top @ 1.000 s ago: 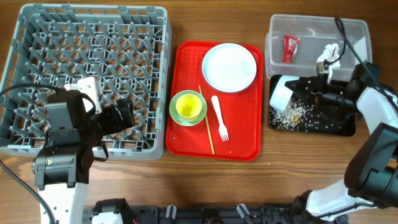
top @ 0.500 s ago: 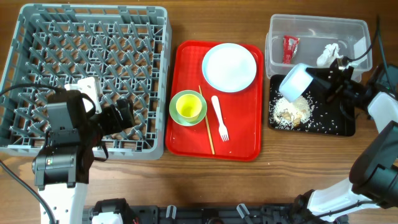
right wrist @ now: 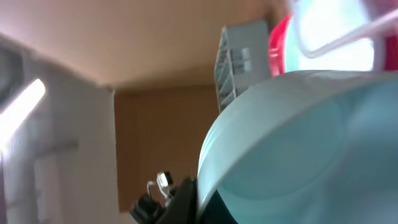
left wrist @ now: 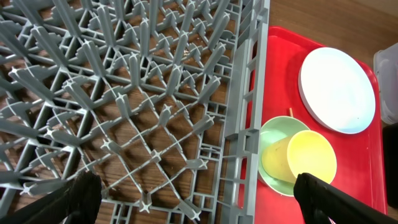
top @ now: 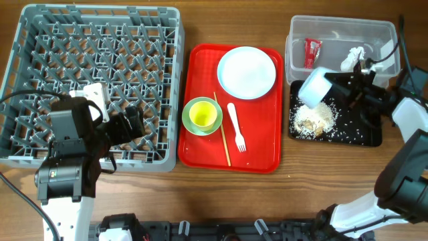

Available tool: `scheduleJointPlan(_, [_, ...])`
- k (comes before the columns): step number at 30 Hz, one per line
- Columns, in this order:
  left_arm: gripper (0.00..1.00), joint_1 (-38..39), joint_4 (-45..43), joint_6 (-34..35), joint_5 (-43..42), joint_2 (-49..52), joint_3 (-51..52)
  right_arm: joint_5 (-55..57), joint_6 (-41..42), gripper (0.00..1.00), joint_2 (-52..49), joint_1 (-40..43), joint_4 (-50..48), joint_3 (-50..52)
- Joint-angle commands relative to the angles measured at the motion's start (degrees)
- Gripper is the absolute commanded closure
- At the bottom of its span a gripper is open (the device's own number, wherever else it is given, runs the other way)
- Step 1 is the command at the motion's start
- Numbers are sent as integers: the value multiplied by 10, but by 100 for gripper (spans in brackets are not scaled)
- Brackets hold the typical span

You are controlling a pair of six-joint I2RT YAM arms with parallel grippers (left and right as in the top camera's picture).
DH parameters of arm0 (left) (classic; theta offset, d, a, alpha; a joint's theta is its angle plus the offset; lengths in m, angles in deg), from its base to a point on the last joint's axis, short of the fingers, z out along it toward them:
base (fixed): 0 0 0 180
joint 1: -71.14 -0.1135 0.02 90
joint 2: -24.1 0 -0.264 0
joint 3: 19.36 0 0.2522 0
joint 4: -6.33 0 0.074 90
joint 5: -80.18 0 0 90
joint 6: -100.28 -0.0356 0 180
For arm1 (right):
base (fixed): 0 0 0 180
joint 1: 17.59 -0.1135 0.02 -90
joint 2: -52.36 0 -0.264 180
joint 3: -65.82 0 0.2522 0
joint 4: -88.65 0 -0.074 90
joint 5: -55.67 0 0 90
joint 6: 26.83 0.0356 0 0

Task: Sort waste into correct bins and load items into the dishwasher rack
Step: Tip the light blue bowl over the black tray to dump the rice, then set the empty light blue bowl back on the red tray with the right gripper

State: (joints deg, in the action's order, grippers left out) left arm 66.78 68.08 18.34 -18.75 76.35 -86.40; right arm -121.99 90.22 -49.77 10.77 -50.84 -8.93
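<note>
My right gripper (top: pixel 336 86) is shut on a small pale bowl (top: pixel 317 87) and holds it tilted above the black tray (top: pixel 364 135). That bowl fills the lower right of the right wrist view (right wrist: pixel 298 149). A heap of beige food scraps (top: pixel 314 119) lies on the black tray under it. The clear tub (top: pixel 338 28) holds the red wrapper (top: pixel 312 51) and the white tissue (top: pixel 352 57). My left gripper (left wrist: pixel 199 208) is open and empty over the grey rack (top: pixel 100 73), near its right front corner. The rack also shows in the left wrist view (left wrist: pixel 137 93).
A red serving tray (top: pixel 261 150) in the middle holds the pale blue plate (top: pixel 246 72), the yellow-green cup (top: pixel 202 115) in a pale green bowl (top: pixel 188 115), the white fork (top: pixel 236 127) and the chopsticks (top: pixel 222 134). Cables trail by the right arm.
My right gripper has lifted the bowl from the black tray's left end and moved it right. The scraps now lie in a heap below it. The left arm has not moved.
</note>
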Motion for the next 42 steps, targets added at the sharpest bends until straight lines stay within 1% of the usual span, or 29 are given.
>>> scheduleJointPlan(1, [0,-4,-1,3,-7,-1,-10,56,-39,96,-3,-4,19,0])
scheduleJointPlan(3, [0,-4,-1,3,-7,-1,-10,169,-50,96,-2,-15,71,0])
scheduleJointPlan(4, [0,-4,-1,3,-7,-1,-10,194,-74,96,-2,-20,88,0])
scheduleJointPlan(5, [0,-4,-1,3,-7,-1,-10,205,-111,96,-1,-31,109,-1])
scheduleJointPlan(7, [0,-4,-1,3,-7,-1,-10,205,-151,96,16,-47,140,-11])
scheduleJointPlan(9, [0,-4,-1,3,-7,-1,-10,241,-165,96,46,-62,170,-36])
scheduleJointPlan(11, [0,-4,-1,3,-7,-1,-10,302,-171,96,80,-87,205,-69])
scheduleJointPlan(13, [0,-4,-1,3,-7,-1,-10,374,-180,96,127,-136,224,-99])
scheduleJointPlan(16, [0,-4,-1,3,-7,-1,-10,470,-181,96,162,-212,219,-106])
scheduleJointPlan(19, [0,-4,-1,3,-7,-1,-10,596,-181,96,158,-318,221,-106])
scheduleJointPlan(20, [0,-4,-1,3,-7,-1,-10,649,-181,96,151,-369,222,-106])
scheduleJointPlan(23, [0,-4,-1,3,-7,-1,-10,723,-178,96,118,-467,222,-106])
scheduleJointPlan(24, [0,-4,-1,3,-7,-1,-10,732,-178,96,104,-492,222,-106])
scheduleJointPlan(26, [0,-4,-1,3,-7,-1,-10,752,-138,96,71,-527,222,-106])
scheduleJointPlan(29, [0,-4,-1,3,-7,-1,-10,756,-88,96,16,-543,221,-106])
scheduleJointPlan(34, [0,-4,-1,3,-7,-1,-10,704,-90,95,-40,-543,220,-106])
scheduleJointPlan(36, [0,-4,-1,3,-7,-1,-10,695,-90,87,-36,-543,219,-108])
scheduleJointPlan(37, [0,-4,-1,3,-7,-1,-10,696,-90,78,-31,-543,222,-112])
scheduleJointPlan(38, [1,-4,-1,3,-7,-1,-10,695,-90,72,-24,-543,228,-119])
scheduleJointPlan(40, [0,-4,-1,3,-7,-1,-10,696,-92,66,-11,-542,253,-150])
scheduleJointPlan(42, [0,-4,-1,3,-7,-1,-10,696,-105,59,2,-542,280,-201])
